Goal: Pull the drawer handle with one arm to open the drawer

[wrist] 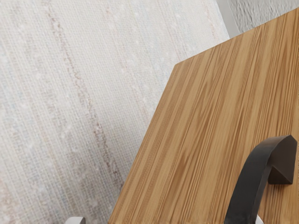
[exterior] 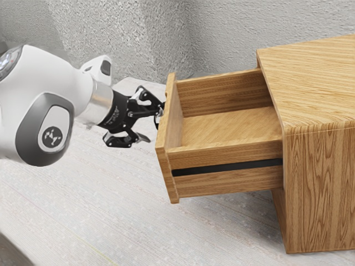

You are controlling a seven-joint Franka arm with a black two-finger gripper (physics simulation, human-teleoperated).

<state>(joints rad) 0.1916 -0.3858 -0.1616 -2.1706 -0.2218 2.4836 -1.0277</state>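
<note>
Drawer [exterior: 222, 133]: drawn far out of the wooden cabinet [exterior: 316, 111], toward the exterior view's left, interior exposed from above.

Gripper [exterior: 152, 119]: at the end of the white arm [exterior: 44, 105], placed against the outer face of the drawer front [exterior: 166, 138], at its upper half. Released or clenched: cannot tell, contact area concealed behind the drawer front.

Handle [wrist: 261, 182]: dark, curved, fixed to the wood-grain drawer front, close under the hand in the wrist view.

Cabinet: standing on the pale woven counter [exterior: 83, 221], grey textured wall [exterior: 166, 33] behind.
</note>
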